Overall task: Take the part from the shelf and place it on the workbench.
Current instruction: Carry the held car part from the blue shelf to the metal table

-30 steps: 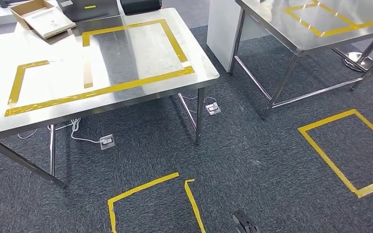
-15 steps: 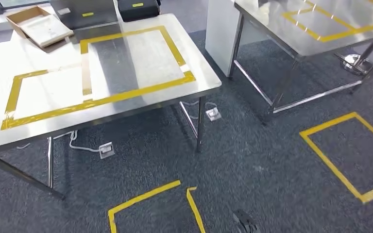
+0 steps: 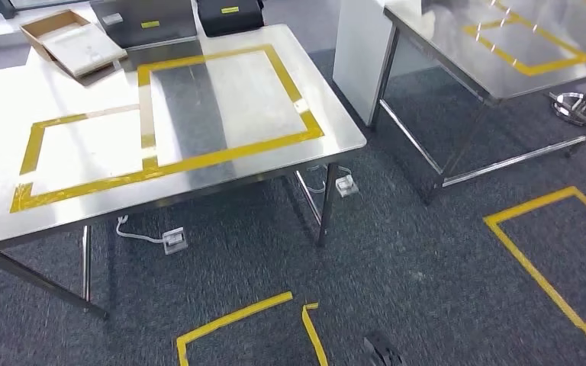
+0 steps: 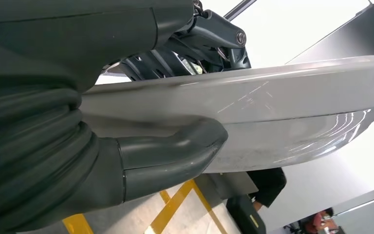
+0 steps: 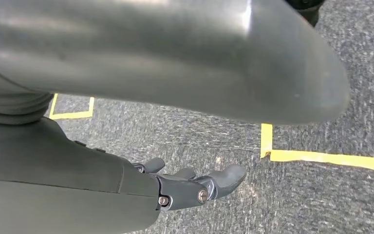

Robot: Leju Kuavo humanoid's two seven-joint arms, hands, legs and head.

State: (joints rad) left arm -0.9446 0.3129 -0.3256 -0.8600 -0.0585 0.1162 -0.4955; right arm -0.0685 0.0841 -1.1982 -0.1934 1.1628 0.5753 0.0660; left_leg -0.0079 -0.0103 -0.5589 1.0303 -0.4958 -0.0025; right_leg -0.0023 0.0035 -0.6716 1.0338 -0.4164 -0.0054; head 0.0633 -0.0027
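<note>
In the left wrist view my left hand (image 4: pixel 170 151) grips the part (image 4: pixel 282 102), a glossy pale grey curved panel. The thick thumb presses one face and the dark fingers (image 4: pixel 195 44) lie across the other. The workbench (image 3: pixel 328 114), a steel table marked with yellow tape rectangles, stands ahead and to the left in the head view. My right hand (image 5: pixel 190 187) hangs over the dark carpet, its fingers apart and holding nothing.
A cardboard tray (image 3: pixel 72 44) and two black cases (image 3: pixel 149 19) sit at the workbench's far edge. A second taped steel table (image 3: pixel 503 53) stands at the right beside a white cabinet (image 3: pixel 359 53). Yellow tape squares (image 3: pixel 549 259) and floor sockets (image 3: pixel 174 239) mark the carpet.
The whole head view has shifted: the workbench and floor marks now lie lower and further right, so the camera has moved. The part stays in my left hand.
</note>
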